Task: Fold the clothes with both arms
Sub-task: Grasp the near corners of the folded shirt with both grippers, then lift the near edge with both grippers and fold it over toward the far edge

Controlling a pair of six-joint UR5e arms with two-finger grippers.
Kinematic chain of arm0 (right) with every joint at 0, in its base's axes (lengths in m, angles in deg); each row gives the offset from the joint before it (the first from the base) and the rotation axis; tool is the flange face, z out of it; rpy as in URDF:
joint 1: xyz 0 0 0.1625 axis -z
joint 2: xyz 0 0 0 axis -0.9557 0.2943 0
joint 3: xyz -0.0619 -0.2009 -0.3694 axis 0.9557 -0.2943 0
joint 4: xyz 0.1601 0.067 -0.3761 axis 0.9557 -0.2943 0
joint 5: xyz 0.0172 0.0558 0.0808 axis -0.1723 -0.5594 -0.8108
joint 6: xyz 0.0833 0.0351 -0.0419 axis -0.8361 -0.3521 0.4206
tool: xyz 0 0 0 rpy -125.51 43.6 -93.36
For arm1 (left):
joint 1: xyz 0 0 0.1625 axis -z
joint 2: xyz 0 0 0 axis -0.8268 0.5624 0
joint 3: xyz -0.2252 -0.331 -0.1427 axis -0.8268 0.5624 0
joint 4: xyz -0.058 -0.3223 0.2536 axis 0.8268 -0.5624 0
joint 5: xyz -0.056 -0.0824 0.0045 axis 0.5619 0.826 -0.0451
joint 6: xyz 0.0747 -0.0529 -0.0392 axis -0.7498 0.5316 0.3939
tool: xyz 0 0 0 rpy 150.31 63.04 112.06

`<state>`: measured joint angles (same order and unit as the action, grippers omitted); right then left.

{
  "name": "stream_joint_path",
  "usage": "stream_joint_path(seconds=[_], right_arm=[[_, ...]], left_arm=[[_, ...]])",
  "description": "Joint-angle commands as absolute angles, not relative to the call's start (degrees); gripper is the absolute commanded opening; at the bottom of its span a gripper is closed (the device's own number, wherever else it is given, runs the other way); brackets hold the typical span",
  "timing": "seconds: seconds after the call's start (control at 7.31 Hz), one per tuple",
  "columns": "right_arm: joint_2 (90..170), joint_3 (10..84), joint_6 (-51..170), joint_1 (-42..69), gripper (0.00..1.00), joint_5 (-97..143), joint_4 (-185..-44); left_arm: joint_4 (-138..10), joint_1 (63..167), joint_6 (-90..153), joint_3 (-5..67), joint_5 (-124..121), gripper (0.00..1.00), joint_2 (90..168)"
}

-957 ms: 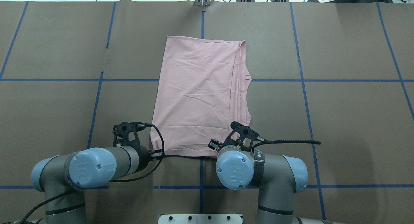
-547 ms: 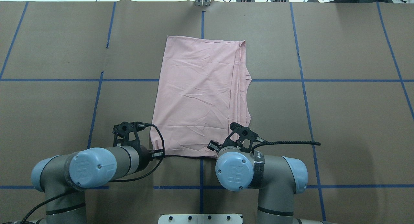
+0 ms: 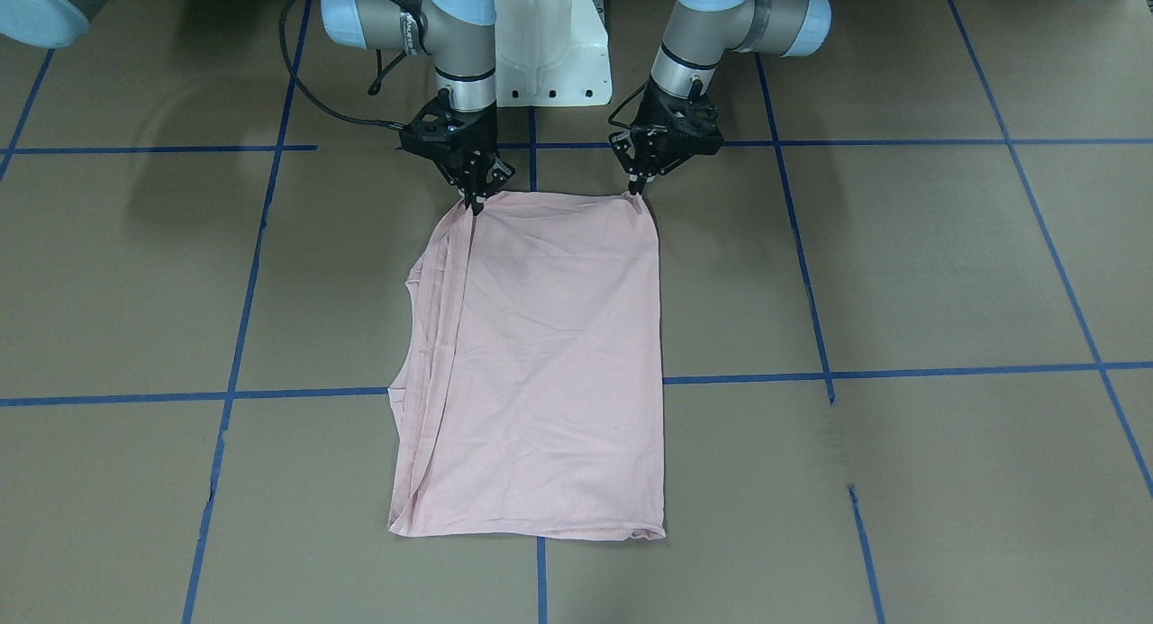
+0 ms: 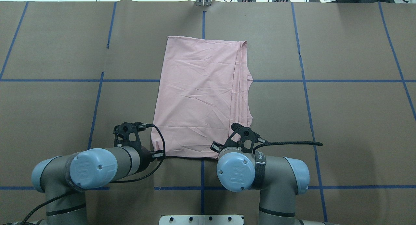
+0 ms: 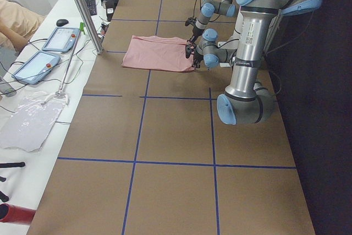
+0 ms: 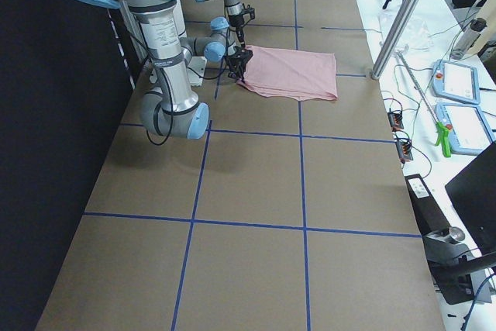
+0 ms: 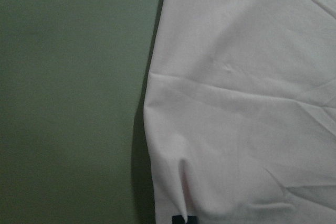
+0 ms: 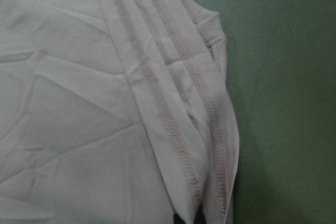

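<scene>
Since the earlier overhead frames almost nothing has moved. The pale pink T-shirt (image 4: 198, 95) lies folded lengthwise at centre frame on the brown paper-covered table (image 4: 341, 121). In the front-facing view, the right claw (image 3: 472, 201) and left claw (image 3: 634, 188) sit at the cloth's two upper corners, each pinched together on the edge. The side views add nothing about the grip. The wrist views show soft, light, creased fabric puckering into the fingertips (image 7: 179, 220). The stitched hems (image 8: 178, 145) lie stacked and will probably slide apart, so a hold there should catch every layer.
</scene>
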<state>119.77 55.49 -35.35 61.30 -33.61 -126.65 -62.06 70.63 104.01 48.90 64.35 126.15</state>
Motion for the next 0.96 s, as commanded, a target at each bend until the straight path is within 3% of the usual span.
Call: stream_joint_path(seconds=[0.0, 0.41, 0.82], right_arm=[[119.86, 55.5, -35.31, 61.28, 0.0, -33.6, -126.66], [120.65, 59.69, -34.26, 60.05, 0.0, -34.22, -127.44], [120.83, 77.14, -34.08, 60.22, 0.0, -34.74, -143.11]], left_arm=[[-62.05, 70.63, 104.06, 48.89, 64.32, 0.0, 126.15], [-60.48, 71.33, 101.7, 53.52, 65.02, 0.0, 126.06], [-46.01, 71.33, 101.07, 68.53, 68.96, 0.0, 126.85]])
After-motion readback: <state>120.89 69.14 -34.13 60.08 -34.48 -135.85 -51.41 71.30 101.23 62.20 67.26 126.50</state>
